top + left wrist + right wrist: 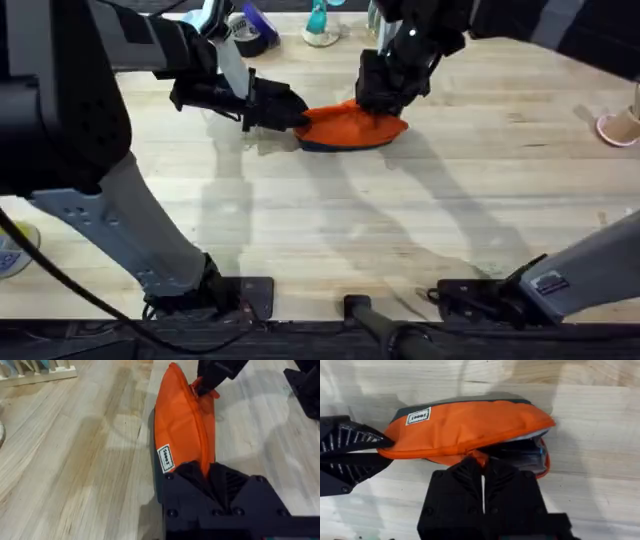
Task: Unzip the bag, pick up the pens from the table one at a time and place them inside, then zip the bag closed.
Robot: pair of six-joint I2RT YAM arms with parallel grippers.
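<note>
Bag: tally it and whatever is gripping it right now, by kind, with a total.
Orange bag: 1
Black claws gripping it: 2, the left claw and the right claw
Total: 3

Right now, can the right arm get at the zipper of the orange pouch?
Probably yes. The right gripper is already at the orange pouch, fingers shut at the zipper line, while the left gripper clamps the other end. Nothing stands between.
</note>
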